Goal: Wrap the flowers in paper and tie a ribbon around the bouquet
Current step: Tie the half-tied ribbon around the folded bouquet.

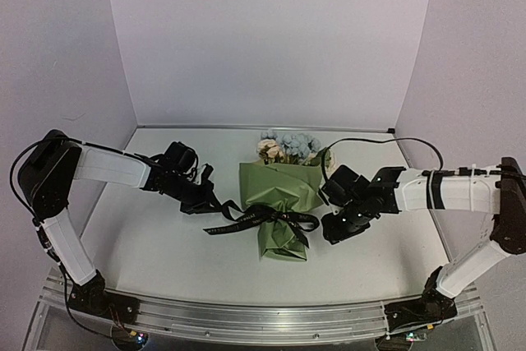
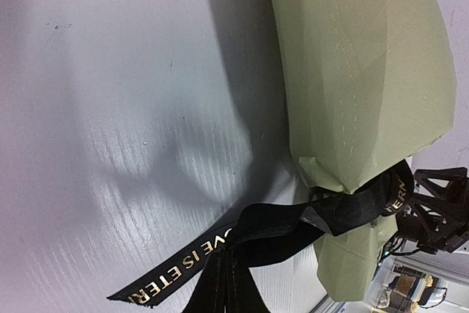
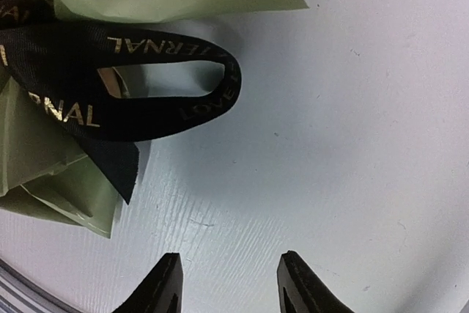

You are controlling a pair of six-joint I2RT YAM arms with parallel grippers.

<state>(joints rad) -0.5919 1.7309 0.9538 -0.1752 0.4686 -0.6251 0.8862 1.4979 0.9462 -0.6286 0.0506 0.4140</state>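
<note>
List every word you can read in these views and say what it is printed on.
"OVE IS ETER", cut off at both ends: gold letters on the ribbon tail, left wrist view.
"ETERN": on the ribbon where it rounds the bouquet, same view.
"RNAL" and "LOVE": on the ribbon loop, right wrist view.
Top view: the ribbon lettering is too small to read.
"ETERNAL" also shows, on the upper strand of the ribbon loop, right wrist view.

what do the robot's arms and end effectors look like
The left arm and right arm both have white link shells with black joints and black bases. Thin black cables loop along them. The right end effector has two black, tapered fingers. No markings are legible.
</note>
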